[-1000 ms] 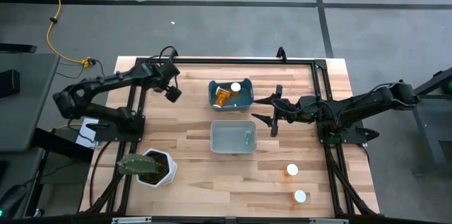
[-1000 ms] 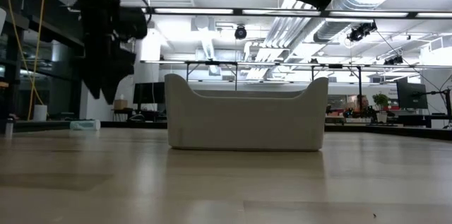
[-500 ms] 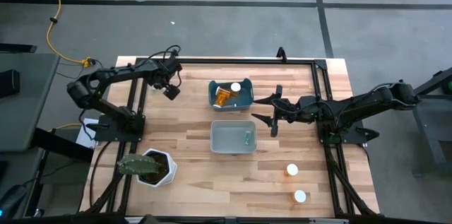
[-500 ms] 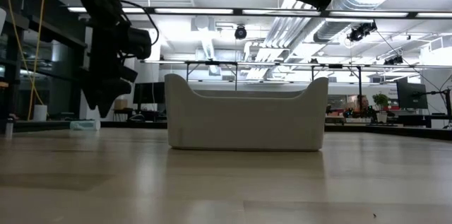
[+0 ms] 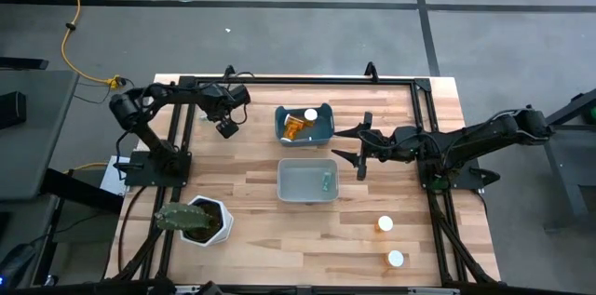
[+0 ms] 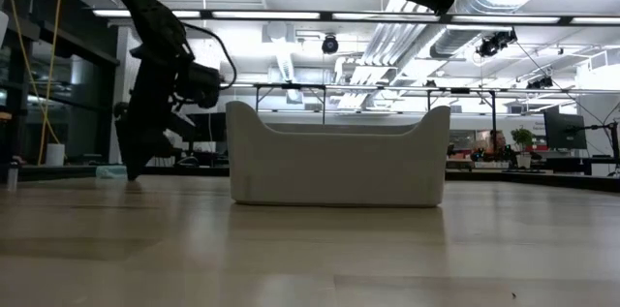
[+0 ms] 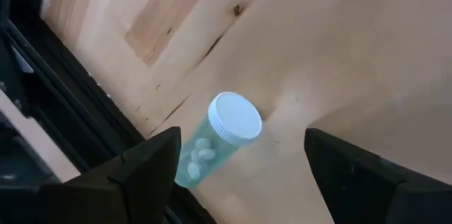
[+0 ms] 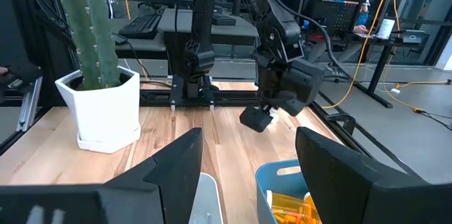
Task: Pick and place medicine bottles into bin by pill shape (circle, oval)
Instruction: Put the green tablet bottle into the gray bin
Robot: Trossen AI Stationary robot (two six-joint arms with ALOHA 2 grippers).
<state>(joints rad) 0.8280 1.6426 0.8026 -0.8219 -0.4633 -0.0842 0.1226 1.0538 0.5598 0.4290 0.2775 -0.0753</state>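
Observation:
A greenish medicine bottle (image 7: 212,139) with a white cap sits on the wood beside the black frame rail at the table's far left. My left gripper (image 7: 244,164) is open just above it, one finger on either side, touching nothing; it also shows in the high view (image 5: 226,128) and low over the table in the low view (image 6: 131,157). My right gripper (image 5: 337,143) hovers open and empty to the right of the bins. The blue bin (image 5: 321,129) holds an orange bottle (image 5: 293,128). The grey bin (image 5: 293,181) holds a greenish bottle (image 5: 326,181). Two more bottles (image 5: 385,224) (image 5: 396,259) stand at the near right.
A white hexagonal pot with a cactus (image 5: 200,221) stands at the near left. A black frame rail (image 5: 298,79) runs round the table's edges. Bare wood lies between the bins and the left arm's base.
My left gripper has gone down toward the table at the far left, while its arm has swung forward. It now hangs close over the wood. My right arm has kept still.

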